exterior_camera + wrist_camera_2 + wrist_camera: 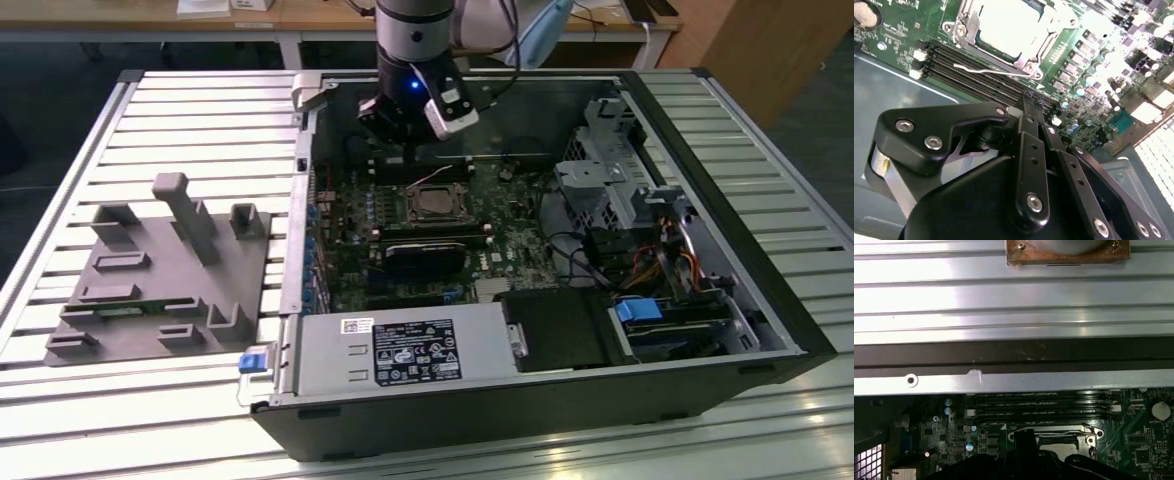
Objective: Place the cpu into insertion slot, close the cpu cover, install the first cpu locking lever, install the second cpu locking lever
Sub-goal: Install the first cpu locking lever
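The cpu (1009,20) lies in the insertion slot (433,206) on the green board, its pale metal face up. The grey cpu cover (970,27) lies down around it as a frame. A thin silvery locking lever (979,70) stands loose over the black memory slots beside the socket. My gripper (1029,100) hovers over those memory slots, a little behind the socket, with its black fingers together and nothing between them. In the exterior view the gripper (400,140) hangs inside the open case near its back wall. In the first wrist view the socket (1061,439) is beside the gripper (1024,440).
The open computer case (747,330) lies on a slatted metal table (160,120). A black heatsink block (427,255) sits just in front of the socket. A drive cage and cables (627,200) are at the exterior view's right. A grey fixture (160,270) stands on the table at its left.
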Tool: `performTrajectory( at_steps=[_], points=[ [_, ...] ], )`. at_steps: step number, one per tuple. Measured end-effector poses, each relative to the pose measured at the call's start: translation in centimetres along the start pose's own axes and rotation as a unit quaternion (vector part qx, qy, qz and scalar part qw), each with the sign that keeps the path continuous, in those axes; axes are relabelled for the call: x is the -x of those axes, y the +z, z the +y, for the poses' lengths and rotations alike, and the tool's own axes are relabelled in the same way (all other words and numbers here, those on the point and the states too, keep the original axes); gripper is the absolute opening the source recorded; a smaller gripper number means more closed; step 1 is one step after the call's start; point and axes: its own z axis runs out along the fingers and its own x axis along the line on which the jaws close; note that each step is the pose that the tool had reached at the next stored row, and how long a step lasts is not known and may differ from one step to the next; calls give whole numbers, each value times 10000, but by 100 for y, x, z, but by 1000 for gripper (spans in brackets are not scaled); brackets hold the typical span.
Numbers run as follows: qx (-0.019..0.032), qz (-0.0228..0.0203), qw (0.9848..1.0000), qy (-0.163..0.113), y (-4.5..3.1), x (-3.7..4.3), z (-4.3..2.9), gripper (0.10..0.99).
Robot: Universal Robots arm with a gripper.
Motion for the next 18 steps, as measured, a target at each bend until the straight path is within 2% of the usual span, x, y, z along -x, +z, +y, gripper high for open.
performTrajectory(
  at_steps=[10, 18],
  points=[
    [0, 0, 10000, -3, 71, 165, 1, 106],
    [0, 18, 9999, -158, 163, 210, -1, 106]
  ],
)
